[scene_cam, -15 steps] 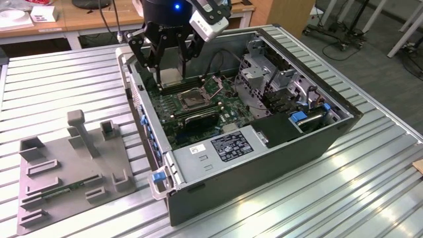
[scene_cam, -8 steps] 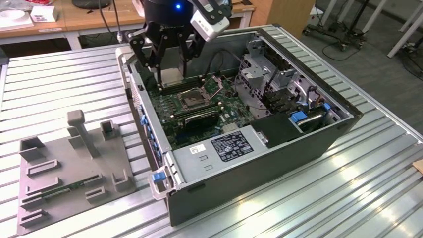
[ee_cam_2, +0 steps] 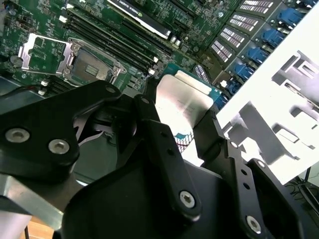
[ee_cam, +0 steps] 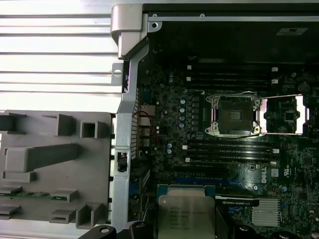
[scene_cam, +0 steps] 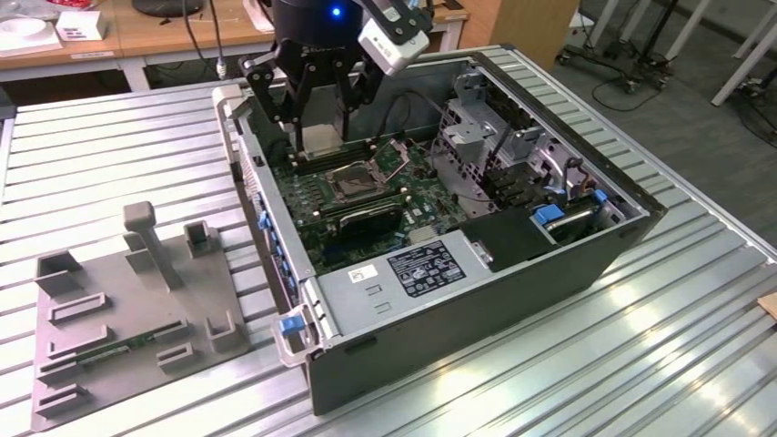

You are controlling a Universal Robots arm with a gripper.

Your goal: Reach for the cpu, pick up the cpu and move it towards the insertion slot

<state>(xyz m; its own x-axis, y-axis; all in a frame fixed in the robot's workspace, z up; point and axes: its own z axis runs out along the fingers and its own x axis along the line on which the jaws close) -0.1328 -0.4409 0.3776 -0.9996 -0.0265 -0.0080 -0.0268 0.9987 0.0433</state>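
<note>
the gripper (ee_cam_2: 182,117) is pinching the cpu (ee_cam_2: 182,102) by its edges, apparently keeping it level above the motherboard, nearing the open insertion slot (ee_cam_2: 89,67).

A ribbed metal table (scene_cam: 109,173) carries a grey tray (scene_cam: 122,319) beside an open computer case (scene_cam: 486,300).

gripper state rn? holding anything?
Tool: shut on the cpu, held above the board inside the open case, short of the slot.
</note>
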